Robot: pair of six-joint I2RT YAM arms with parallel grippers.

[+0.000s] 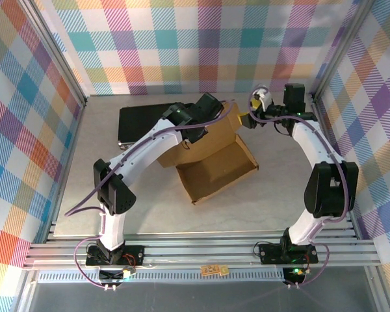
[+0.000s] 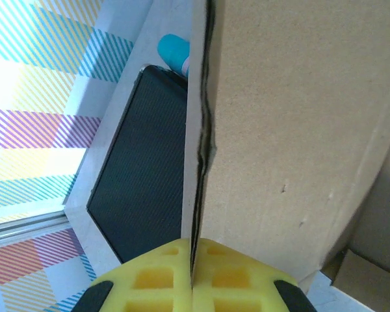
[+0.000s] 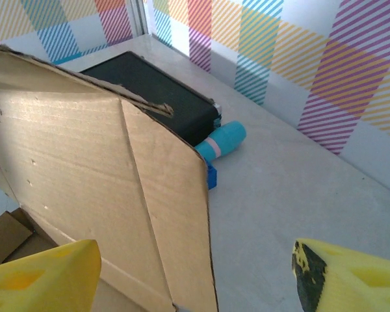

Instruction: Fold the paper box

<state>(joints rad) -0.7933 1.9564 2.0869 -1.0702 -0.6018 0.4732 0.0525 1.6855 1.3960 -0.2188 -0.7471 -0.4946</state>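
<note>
Top external view: the paper box [image 1: 216, 166], plain brown corrugated cardboard, lies partly opened at the middle of the table [image 1: 279, 201], with one shallow tray section flat and a taller panel raised behind it. A black case [image 1: 140, 123] sits just behind and to the left of it, near the back wall. The left arm [image 1: 149, 146] reaches over the raised panel. The right arm [image 1: 318, 156] curves in from the near right corner. A small tan tag [image 1: 214, 269] on the front rail [image 1: 182, 250] carries marks that may be writing, too small to read.

Left wrist view: the left gripper [image 2: 192, 276] is clenched on the paper box, its yellow fingers [image 2: 149, 279] pinching the thin edge of an upright panel. No print shows on the cardboard.

Right wrist view: the right gripper [image 3: 195, 276] is released, its yellow fingers [image 3: 42, 276] spread wide with the edge of a creased flap between them. Beyond the flap, a blue cylinder [image 3: 224, 138] with a pink band lies against the black case, above a small blue block [image 3: 211, 176].
</note>
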